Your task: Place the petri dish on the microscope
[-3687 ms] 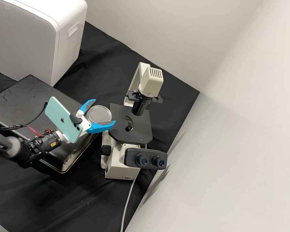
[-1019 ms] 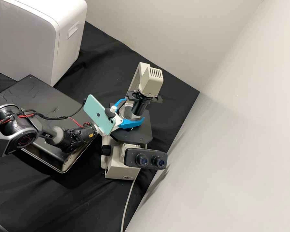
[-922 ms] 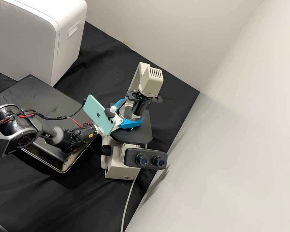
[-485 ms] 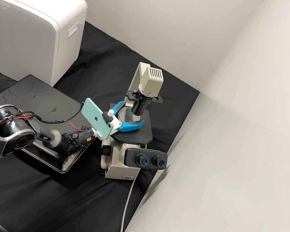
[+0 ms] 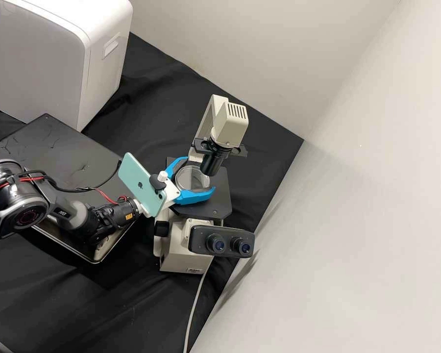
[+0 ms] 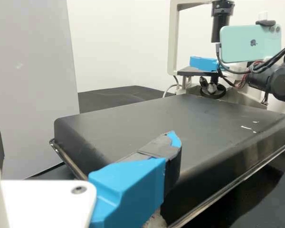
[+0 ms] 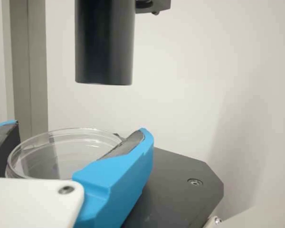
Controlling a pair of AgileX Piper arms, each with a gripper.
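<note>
Dish (image 5: 188,180) was held just above the black stage (image 5: 219,198) of the microscope (image 5: 181,245), under its dark lens tube (image 5: 211,162), with the right tool (image 5: 199,175) around it, its arm coming in from the left.

From the left wrist, the left tool (image 6: 83,137) gaped wide, holding nothing, just beside a black tray (image 6: 204,128).

From the right wrist, the blue fingers (image 7: 118,175) pressed the dish's clear wall on both sides.
</note>
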